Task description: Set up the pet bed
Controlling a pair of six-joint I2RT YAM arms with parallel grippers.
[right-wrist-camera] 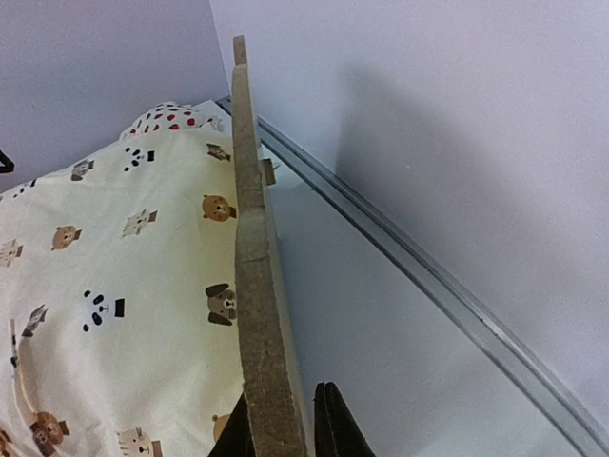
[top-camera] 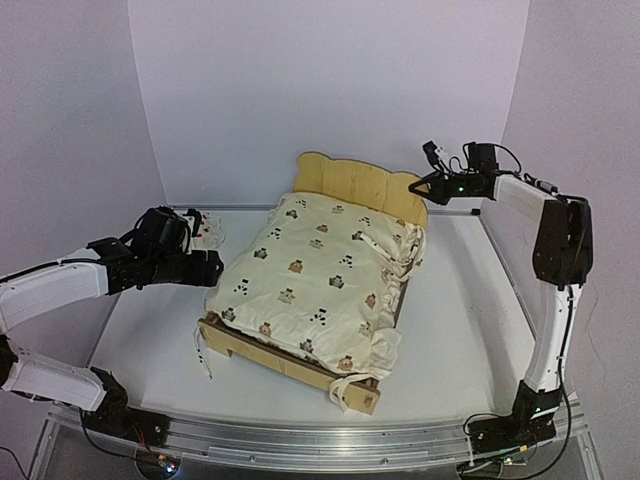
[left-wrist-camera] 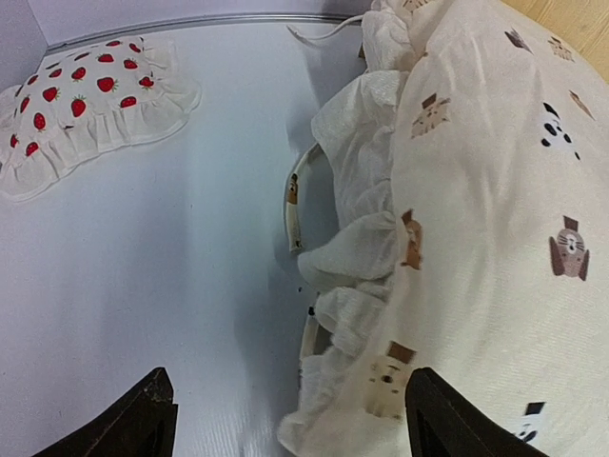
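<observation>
White table (top-camera: 450, 330) boxed in by pale lilac walls (top-camera: 300, 80). Smack in the middle of it, the small light plywood pet bed (top-camera: 350, 182), scalloped bear-ear headboard at the far end, whole thing angled a bit with the foot toward the near left. Draped over it, a cream ruffled cover (top-camera: 320, 270) with little animal prints, spilling off the right side and the near-right corner, a tie dangling at the near-left corner. Over on the far left of the table, beside the bed but not touching it, a small white frilly pillow (left-wrist-camera: 86, 105) with red strawberries. Left gripper (left-wrist-camera: 295, 419): jaws spread wide, holding nothing, hovering low over the table just beside the cover's left ruffle. Right gripper (right-wrist-camera: 284, 430): up at the far-right end of the headboard, fingers pinched on either face of the plywood edge, so gripping the bed
</observation>
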